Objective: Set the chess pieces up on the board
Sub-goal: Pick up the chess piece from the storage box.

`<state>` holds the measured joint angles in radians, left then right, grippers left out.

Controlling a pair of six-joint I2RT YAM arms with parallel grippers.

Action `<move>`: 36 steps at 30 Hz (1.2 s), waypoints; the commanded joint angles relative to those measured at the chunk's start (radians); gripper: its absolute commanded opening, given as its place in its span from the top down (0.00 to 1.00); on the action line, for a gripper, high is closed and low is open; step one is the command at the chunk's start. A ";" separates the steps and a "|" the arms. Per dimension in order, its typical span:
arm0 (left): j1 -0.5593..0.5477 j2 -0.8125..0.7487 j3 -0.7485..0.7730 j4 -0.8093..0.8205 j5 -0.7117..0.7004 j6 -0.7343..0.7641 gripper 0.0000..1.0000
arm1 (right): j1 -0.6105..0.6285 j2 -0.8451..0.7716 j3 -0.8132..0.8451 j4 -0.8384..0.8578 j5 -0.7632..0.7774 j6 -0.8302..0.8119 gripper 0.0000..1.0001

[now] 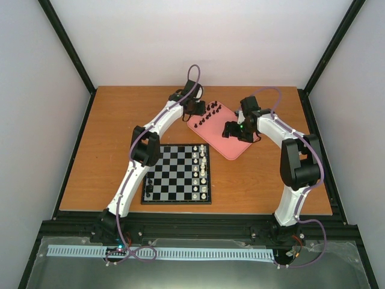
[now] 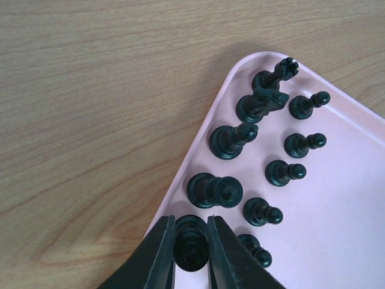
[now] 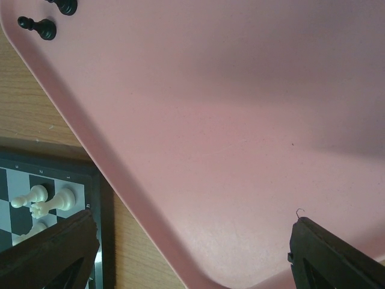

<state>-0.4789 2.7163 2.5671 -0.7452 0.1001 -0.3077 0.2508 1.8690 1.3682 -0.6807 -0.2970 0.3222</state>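
Note:
Several black chess pieces (image 1: pixel 212 109) stand on the far end of a pink tray (image 1: pixel 228 144). In the left wrist view my left gripper (image 2: pixel 191 253) has its fingers against both sides of one black piece (image 2: pixel 191 239) at the tray's edge (image 2: pixel 198 156), and that piece still rests on the tray. Other black pieces (image 2: pixel 214 190) stand just beyond it. My right gripper (image 3: pixel 192 241) hovers open over bare pink tray (image 3: pixel 210 120) with nothing between its fingers. The board (image 1: pixel 174 176) lies near the arms, with white pieces (image 1: pixel 203 171) along its right side.
A black pawn (image 3: pixel 37 27) stands at the tray's far corner in the right wrist view. The board's dark border (image 3: pixel 103 211) and three white pieces (image 3: pixel 48 198) lie left of the tray. Wooden tabletop (image 1: pixel 108 150) surrounds both.

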 commanded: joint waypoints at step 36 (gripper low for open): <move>0.006 -0.304 -0.063 -0.151 -0.149 0.101 0.99 | -0.005 -0.028 -0.037 0.034 -0.004 0.006 0.00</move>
<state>-0.4778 2.4973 2.4996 -0.8459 -0.0116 -0.2329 0.2508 1.8690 1.3457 -0.6601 -0.3069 0.3229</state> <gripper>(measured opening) 0.126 0.999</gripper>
